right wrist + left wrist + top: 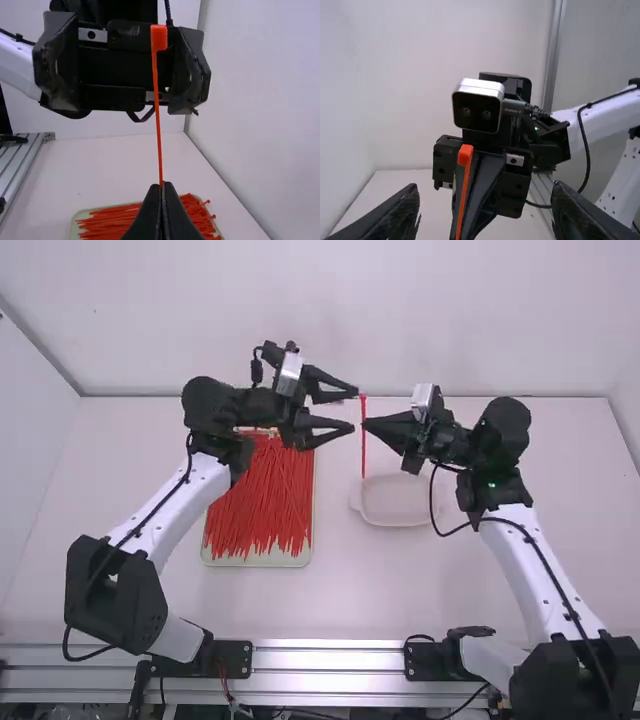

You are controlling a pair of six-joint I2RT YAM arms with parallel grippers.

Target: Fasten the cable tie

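Observation:
A single red cable tie [363,445] hangs upright over the middle of the table, its head [159,37] at the top. My right gripper [366,424] is shut on its strap partway down; in the right wrist view the closed fingertips [161,200] pinch the strap [158,130]. My left gripper [352,410] faces it from the left, open, one finger [395,215] on each side of the tie's upper part without touching it. The tie's head [465,155] shows in front of the right gripper's body in the left wrist view.
A tray [258,558] piled with several red cable ties [262,495] lies under the left arm. A clear shallow container [395,502] sits below the hanging tie. White walls close in the back and sides.

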